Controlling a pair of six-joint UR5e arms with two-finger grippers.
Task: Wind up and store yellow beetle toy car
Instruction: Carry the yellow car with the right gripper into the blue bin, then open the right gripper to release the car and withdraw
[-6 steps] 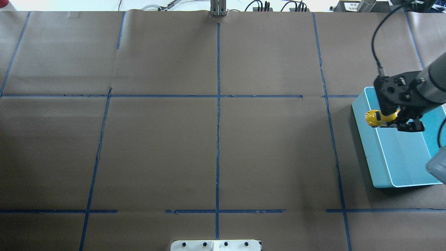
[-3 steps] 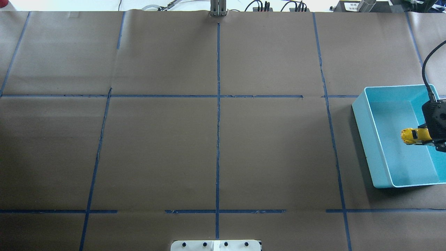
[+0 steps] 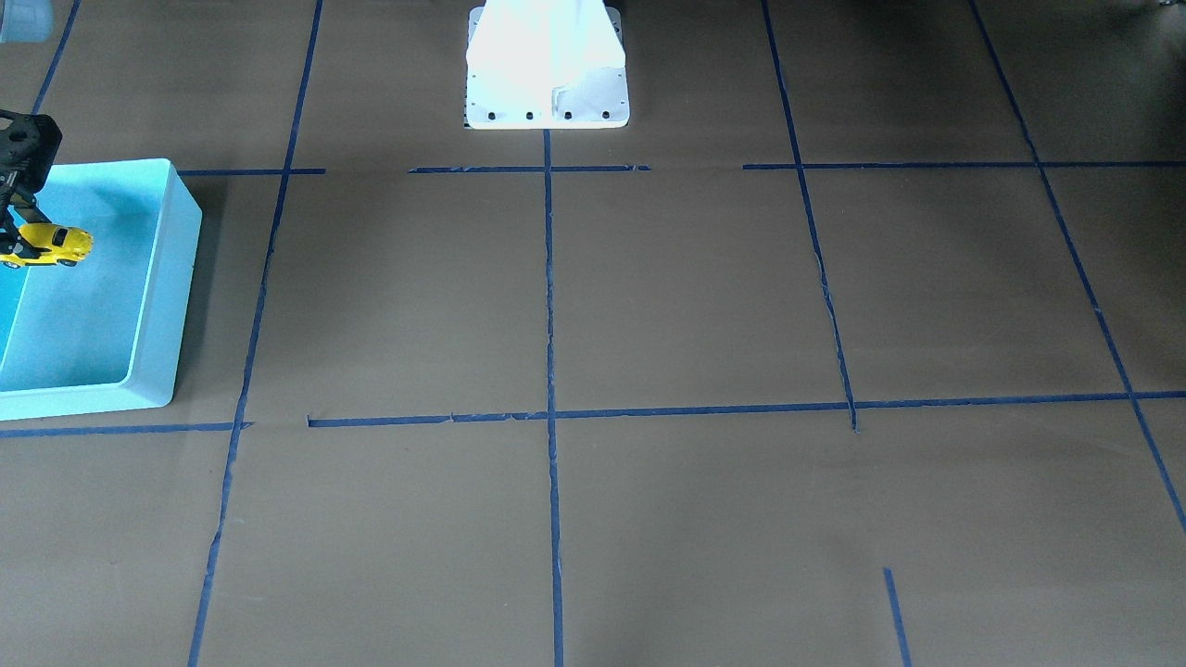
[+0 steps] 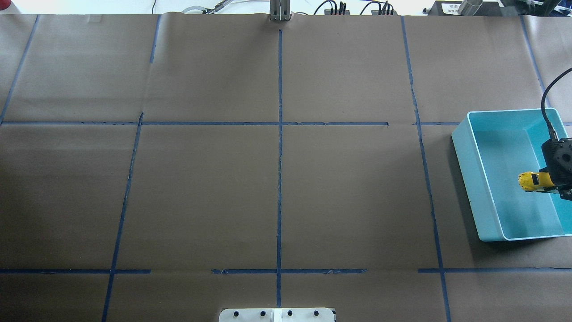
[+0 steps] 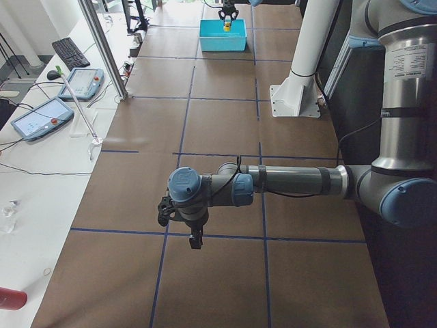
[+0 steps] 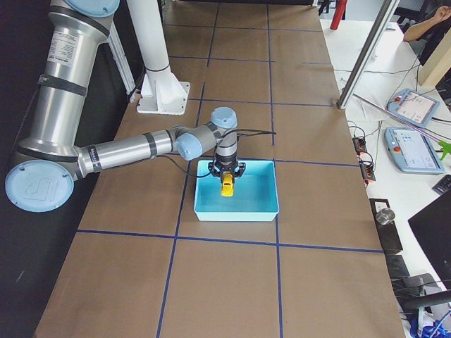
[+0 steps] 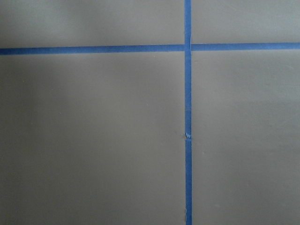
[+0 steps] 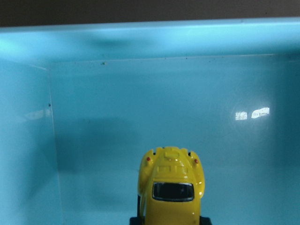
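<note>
Yellow car (image 4: 532, 181), turquoise bin (image 4: 476, 188), brown table (image 4: 201, 192) gridded in blue.

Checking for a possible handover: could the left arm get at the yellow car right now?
Probably not. The left gripper hangs near the table's far end from the teal bin, where the right gripper holds the yellow beetle toy car.

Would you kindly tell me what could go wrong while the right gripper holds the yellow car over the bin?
The right gripper grips the yellow beetle toy car only by one end, apparently above the floor of the teal bin: released here, it may drop and tip over. If wound, it could run into a wall.
</note>
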